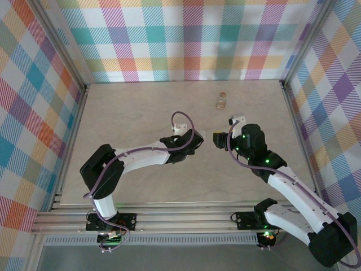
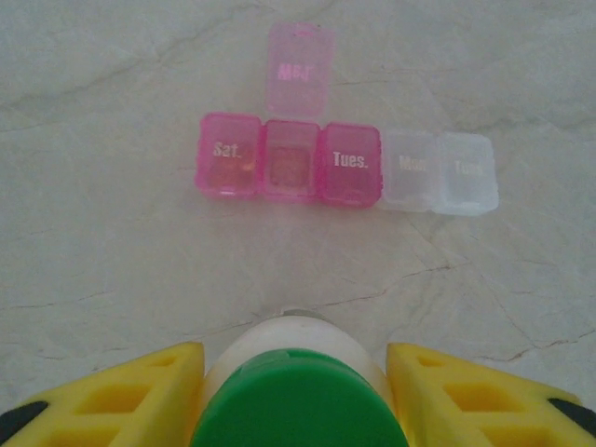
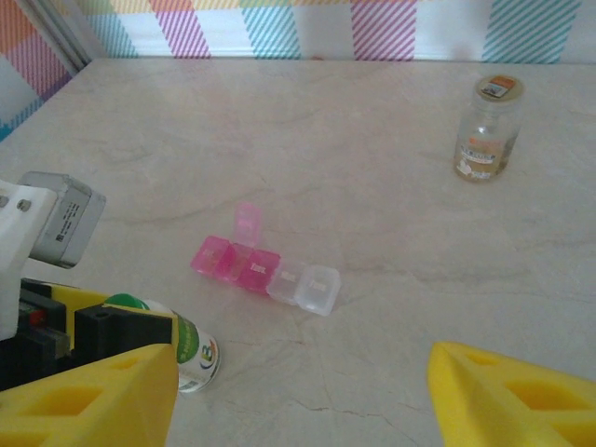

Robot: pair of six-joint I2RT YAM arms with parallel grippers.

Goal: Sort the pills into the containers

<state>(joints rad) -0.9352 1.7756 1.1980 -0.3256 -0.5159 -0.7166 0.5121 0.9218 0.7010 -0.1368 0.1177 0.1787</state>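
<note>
Top view: the left arm [image 1: 141, 158] is reaching in from lower left toward centre frame. The left jaws, yellow, are pinching a small white plastic bottle with a green cap [image 2: 296, 396], one finger on each side, at bottom centre of the left wrist view, cap facing the lens. In the right wrist view the same bottle [image 3: 191, 346] is sitting at lower left, tilted, base end low over the pale marbled desk [image 3: 372, 177]; whether it is touching the desk cannot be told. A slim translucent pink-and-clear pill box [image 2: 345, 169] is lying flat on the desk above the bottle in the left wrist view, apart from it. Five compartments are showing: three pink at left, two nearly clear at right. The second from the left is standing open, its lid [image 2: 300, 67] flipped toward the top of the frame; contents too blurred to tell. The other four are lying closed. The right arm [image 1: 293, 189] is coming in from lower right. The right jaws, also yellow, are spread wide at the bottom corners of the right wrist view with bare desk between them; the pill box [image 3: 265, 270] is lying above and left of the gap. A tiny amber glass bottle with a pale cap [image 3: 486, 130] is standing upright at upper right, well apart from the pill box; in the top view the amber bottle [image 1: 221, 101] is sitting above both wrists.
</note>
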